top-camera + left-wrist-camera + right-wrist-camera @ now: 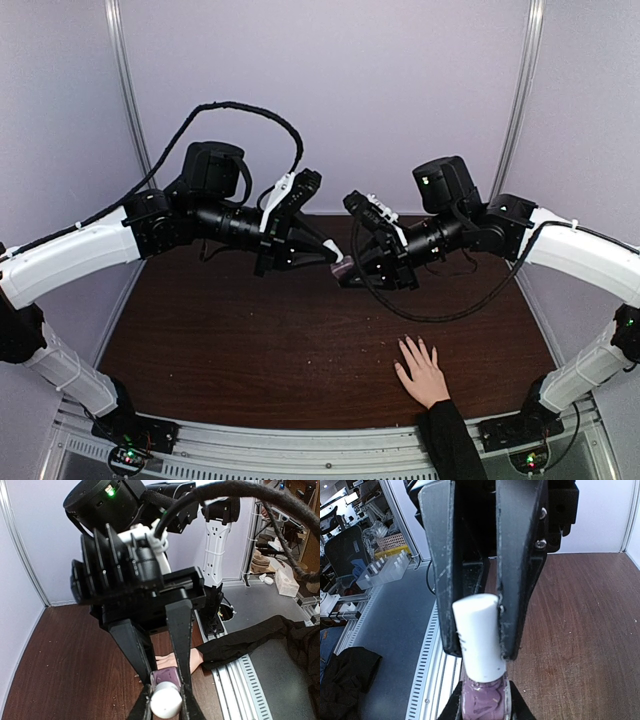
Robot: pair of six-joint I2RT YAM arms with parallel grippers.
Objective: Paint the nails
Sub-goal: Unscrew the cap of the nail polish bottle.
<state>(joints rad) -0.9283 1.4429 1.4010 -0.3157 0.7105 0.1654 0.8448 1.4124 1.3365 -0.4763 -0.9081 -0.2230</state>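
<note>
Black grippers (331,252) (352,268) meet mid-air, clamping bottle (481,702).

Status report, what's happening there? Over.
Left gripper shut on white cap, right gripper shut on bottle. Hand flat on table, nails too small to judge. Nothing blocking.

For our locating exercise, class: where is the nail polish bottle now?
The bottle is mid-air over the table's far centre in the top view, right pincer gripping its purple body, left pincer its white cap.

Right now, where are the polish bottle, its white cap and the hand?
polish bottle (482,702): right wrist view, purple glass body.
white cap (479,635): right wrist view, middle of its side.
hand (422,375): top external view, back of the hand.
</note>
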